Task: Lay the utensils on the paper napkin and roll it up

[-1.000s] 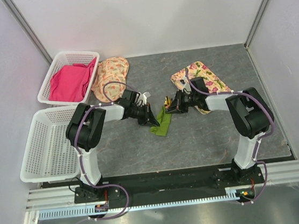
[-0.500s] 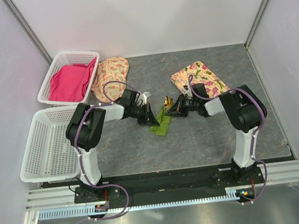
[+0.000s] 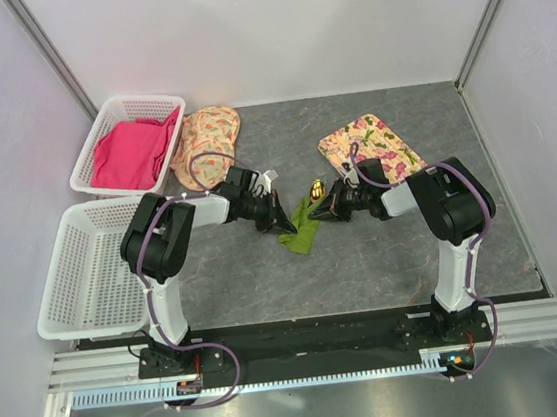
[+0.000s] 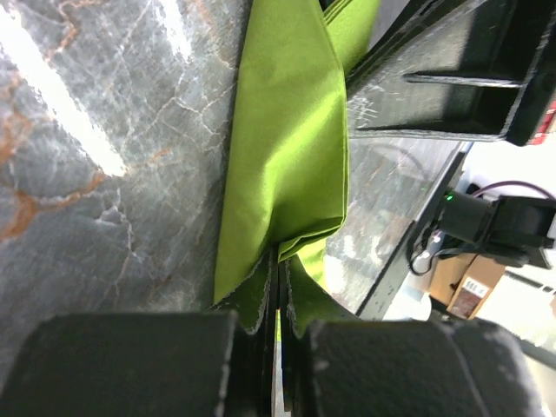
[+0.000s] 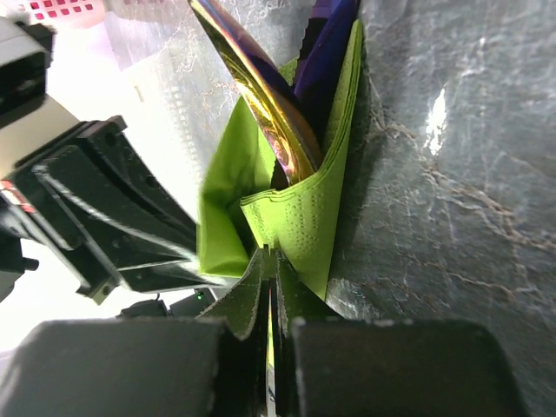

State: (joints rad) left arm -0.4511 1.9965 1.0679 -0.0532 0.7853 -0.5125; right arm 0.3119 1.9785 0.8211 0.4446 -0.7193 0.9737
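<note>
Currently, the paper napkin (image 3: 303, 228) lies at the centre of the top view on the grey table (image 3: 365, 259). It is folded into a narrow, crumpled strip running from upper right to lower left.

Left gripper (image 4: 278, 280): jaws pressed together on a corner of the napkin, with the green paper pinched flat between them at the bottom centre of the left wrist view.

Right gripper (image 5: 268, 291): jaws likewise clamped on a napkin edge, at the bottom centre of the right wrist view.

In the top view the two grippers face each other across the napkin, close together, one at the strip's left side and the other at its right.

Utensils: both sit inside the napkin's fold. The gold-ended utensil (image 5: 261, 95) rises out of the fold toward the top of the right wrist view, its shiny end free of the paper. The dark-blue utensil (image 5: 326, 48) lies just to its right, against the napkin's inner face, and its lower part is hidden by the paper. In the top view only the gold end shows, just above the napkin's upper end.

Surroundings: one floral mat (image 3: 205, 141) lies upper left of centre and a second floral mat (image 3: 377, 142) upper right of centre. A white basket (image 3: 89, 150) at upper left holds a pink cloth (image 3: 131, 153). A second white basket (image 3: 89, 270) sits below it at the left edge.
</note>
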